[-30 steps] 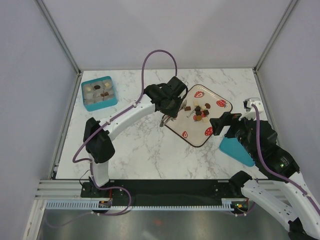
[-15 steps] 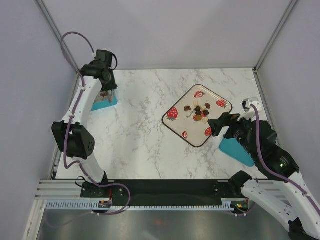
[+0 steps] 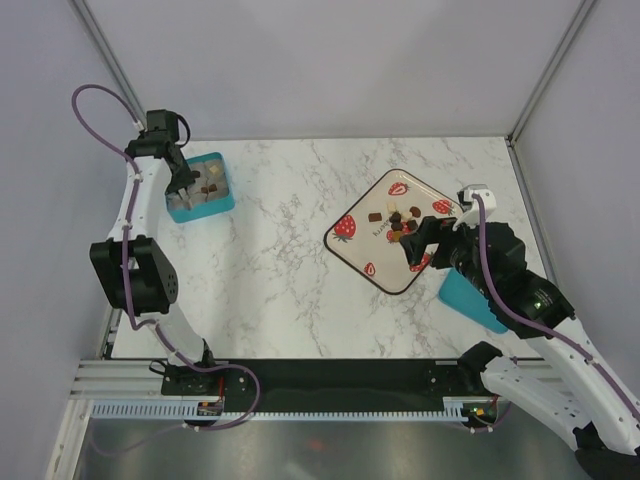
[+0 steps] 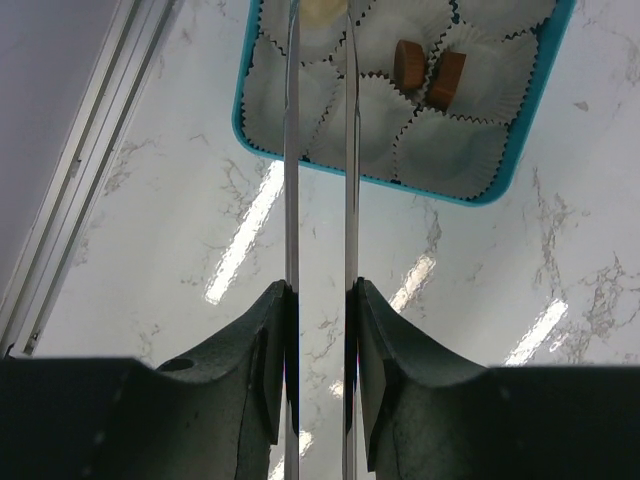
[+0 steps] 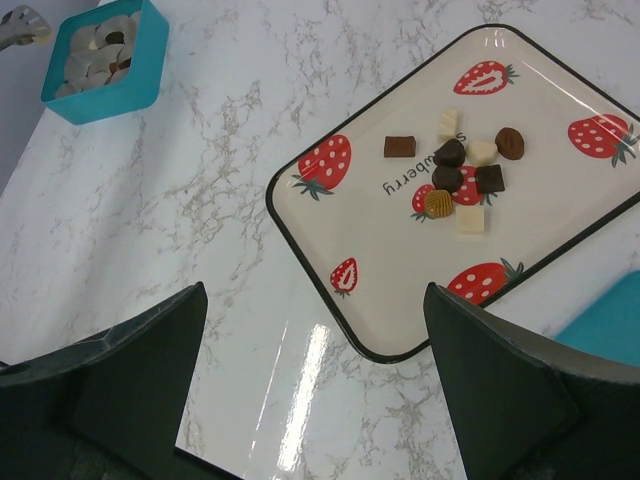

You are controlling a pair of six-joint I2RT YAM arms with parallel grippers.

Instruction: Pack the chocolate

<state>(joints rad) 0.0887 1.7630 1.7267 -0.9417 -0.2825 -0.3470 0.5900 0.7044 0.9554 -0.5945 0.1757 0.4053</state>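
- The left gripper has its dark fingers clamped on the handle end of long metal tongs; the two blades run side by side with a narrow gap between them.
- The blades reach out over a teal box lined with white paper cups; their tips leave the top of the left wrist view, so I cannot tell whether they pinch anything.
- Part of the chocolate lies in that box: two mid-brown pieces lie in two neighbouring cups just right of the blades; a pale piece shows between the blades at the frame's top edge.
- The right gripper is spread wide, holding nothing; its fingers hang above the near edge of a strawberry-print plate.
- The rest of the chocolate sits in a loose cluster near the plate's middle: dark, mid-brown and pale pieces, some touching.
- The box stands at the far left of the marble table, well apart from the plate on the right; a teal flat object lies just beside the plate, partly under the right arm.
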